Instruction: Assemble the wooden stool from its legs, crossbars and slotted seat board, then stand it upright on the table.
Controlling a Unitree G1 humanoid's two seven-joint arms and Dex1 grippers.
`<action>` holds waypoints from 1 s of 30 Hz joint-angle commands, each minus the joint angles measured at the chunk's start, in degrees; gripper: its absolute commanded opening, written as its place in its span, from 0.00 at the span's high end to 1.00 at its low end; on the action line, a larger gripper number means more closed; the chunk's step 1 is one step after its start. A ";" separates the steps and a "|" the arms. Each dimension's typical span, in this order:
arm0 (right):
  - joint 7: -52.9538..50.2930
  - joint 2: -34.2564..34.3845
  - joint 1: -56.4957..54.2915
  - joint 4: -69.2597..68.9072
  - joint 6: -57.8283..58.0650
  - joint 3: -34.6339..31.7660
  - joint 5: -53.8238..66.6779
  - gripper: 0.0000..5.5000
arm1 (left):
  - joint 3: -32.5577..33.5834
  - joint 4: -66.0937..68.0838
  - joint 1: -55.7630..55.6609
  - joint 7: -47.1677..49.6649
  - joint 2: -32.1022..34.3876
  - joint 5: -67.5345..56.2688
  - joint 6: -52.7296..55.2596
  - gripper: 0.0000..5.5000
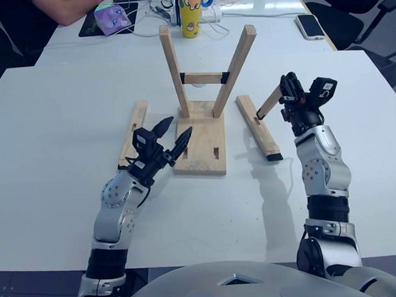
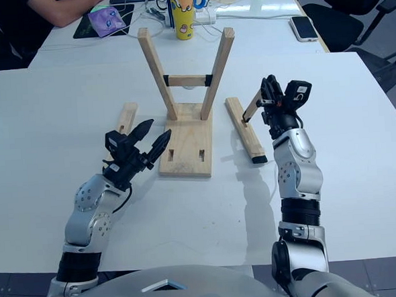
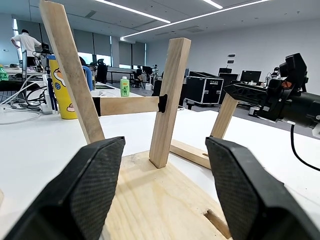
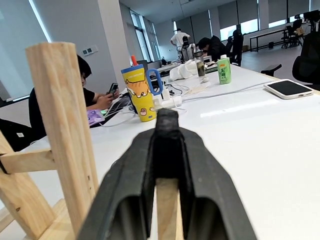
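Quick status from us: the stool is about half built. The seat board point(image 1: 205, 148) lies flat in the middle of the table point(image 1: 62, 130), with two legs point(image 1: 173, 66) standing up out of its far end and tied together by a fitted crossbar point(image 1: 204, 78). The two slots point(image 1: 216, 152) at its near end are empty.

The right gripper point(image 1: 287, 89) is up off the table, jaws pinching the top end of a second crossbar point(image 1: 269, 104). That bar slants down to a third leg point(image 1: 261, 134), which lies just right of the board. Its lower end looks plugged into that leg, but we can't tell how deep. The left gripper point(image 1: 180, 127) hovers at the board's near left corner with jaws spread wide and nothing between them. The fourth leg point(image 1: 136, 125) lies loose on the table just left of the board.

Our read is that we're on the second leg pair. The next move probably calls for the left side to grab that loose leg and bring it to the free end of the held crossbar. The mortise has to line up squarely before pushing. After that, the pair drops into the empty slots.
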 commanded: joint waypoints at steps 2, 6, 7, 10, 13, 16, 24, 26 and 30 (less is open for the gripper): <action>1.05 -0.13 -0.14 1.92 -2.04 0.39 -1.65 0.92 | 0.12 0.38 -1.11 -0.34 0.62 0.44 0.36 0.46; 2.13 -0.62 -0.64 4.15 -3.02 0.32 -2.39 0.92 | 0.07 0.52 -1.24 -0.48 0.66 0.35 0.40 0.46; 2.43 -0.84 -0.81 4.91 -3.22 0.31 -2.64 0.92 | 0.07 0.52 -1.29 -0.54 0.68 0.31 0.44 0.46; 3.71 -1.34 -1.30 7.40 -3.08 0.28 -2.61 0.92 | 0.23 0.53 -1.45 -0.58 0.73 0.21 0.55 0.46; 4.82 -1.86 -1.38 9.44 -4.59 0.75 -3.57 0.92 | 0.26 0.63 -1.54 -0.68 0.77 0.16 0.66 0.46; 5.19 -2.14 -1.89 11.31 -5.86 0.65 -4.09 0.92 | 0.30 0.54 -1.52 -0.65 0.78 0.13 0.79 0.46; 3.93 0.11 1.32 11.02 -8.14 2.49 -6.72 0.92 | 0.32 0.33 -1.32 -0.58 0.73 0.26 0.86 0.46; 3.30 1.00 3.59 10.38 -9.34 3.52 -8.12 0.92 | 0.30 0.21 -1.20 -0.55 0.70 0.32 0.86 0.46; 2.81 2.32 6.79 9.92 -10.63 5.09 -9.30 0.92 | 0.32 0.26 -1.18 -0.74 0.88 0.31 0.95 0.46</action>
